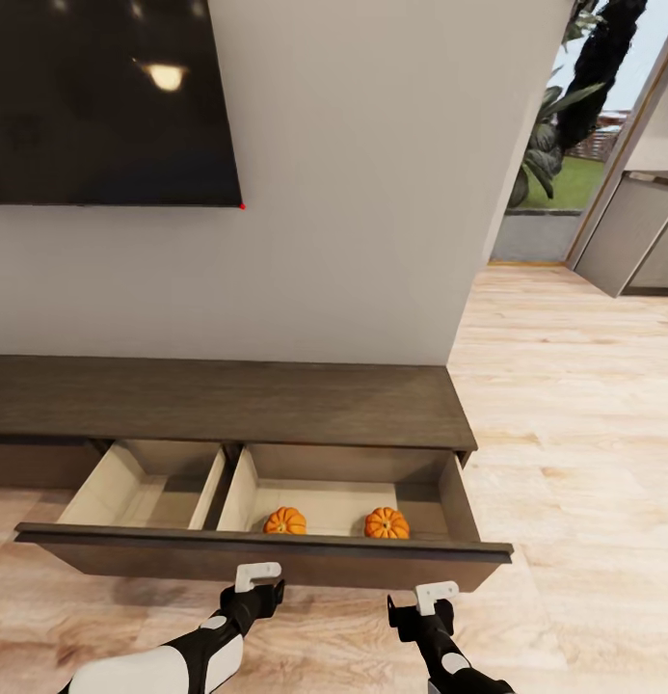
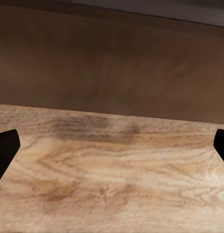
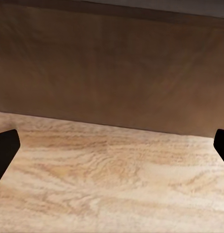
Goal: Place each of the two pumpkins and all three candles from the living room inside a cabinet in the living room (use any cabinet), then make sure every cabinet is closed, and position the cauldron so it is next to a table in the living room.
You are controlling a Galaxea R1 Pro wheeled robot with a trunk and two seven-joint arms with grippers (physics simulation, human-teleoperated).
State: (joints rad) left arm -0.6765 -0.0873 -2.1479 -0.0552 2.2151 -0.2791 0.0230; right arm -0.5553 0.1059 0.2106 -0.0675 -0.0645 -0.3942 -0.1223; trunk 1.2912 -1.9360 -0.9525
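Both pumpkins, one [image 1: 285,521] and the other [image 1: 387,523], sit in the right compartment of the cabinet's [image 1: 227,400] pulled-out drawer [image 1: 266,554], near its front, apart from each other. Left compartment bare. Left gripper [image 1: 256,578] and right gripper [image 1: 432,600] hang just in front of the drawer front above the plank floor [image 1: 565,405], fingers spread wide, nothing held. TV [image 1: 107,96] on the wall above.

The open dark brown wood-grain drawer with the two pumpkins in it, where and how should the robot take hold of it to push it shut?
The flat, handle-less dark brown drawer front offers nothing to pinch, so pressing probably beats gripping. Come from the robot's side and push toward the wall. The front is long, so set the left pincer and right pincer, both open, flat against it, spread apart.
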